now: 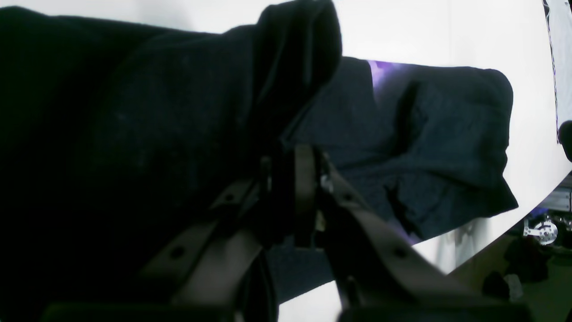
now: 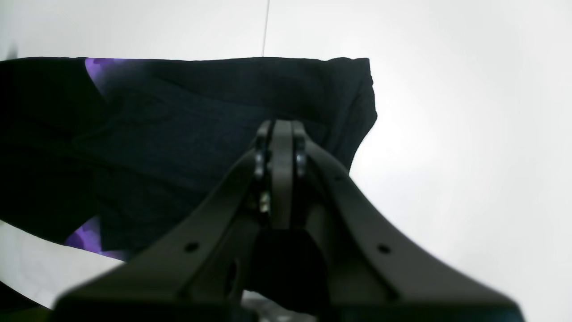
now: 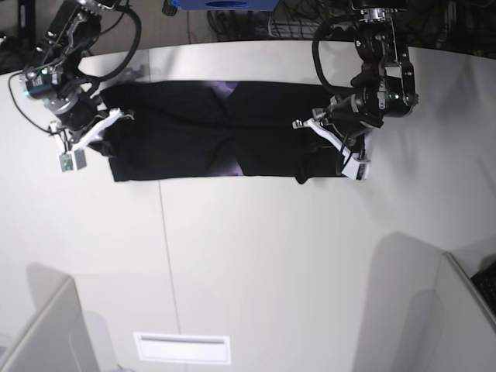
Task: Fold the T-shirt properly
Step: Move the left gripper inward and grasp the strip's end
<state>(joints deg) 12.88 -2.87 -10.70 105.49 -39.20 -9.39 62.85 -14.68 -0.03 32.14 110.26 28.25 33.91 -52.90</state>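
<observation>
The black T-shirt (image 3: 194, 136) lies spread across the far part of the white table (image 3: 256, 256), with a bit of purple print (image 3: 227, 91) showing at its middle. My left gripper (image 3: 339, 146) is at its right end. In the left wrist view the left gripper (image 1: 297, 156) is shut on a raised fold of the T-shirt (image 1: 295, 53). My right gripper (image 3: 99, 128) is at the shirt's left end. In the right wrist view the right gripper (image 2: 279, 127) is shut over the flat T-shirt (image 2: 178, 134). I cannot tell whether it pinches cloth.
A thin seam (image 3: 167, 256) runs down the table. A white slotted plate (image 3: 182, 347) lies near the front edge. Grey panels stand at the front left (image 3: 43, 333) and front right (image 3: 422, 310). Cables and a blue box (image 3: 225, 5) sit behind the far edge.
</observation>
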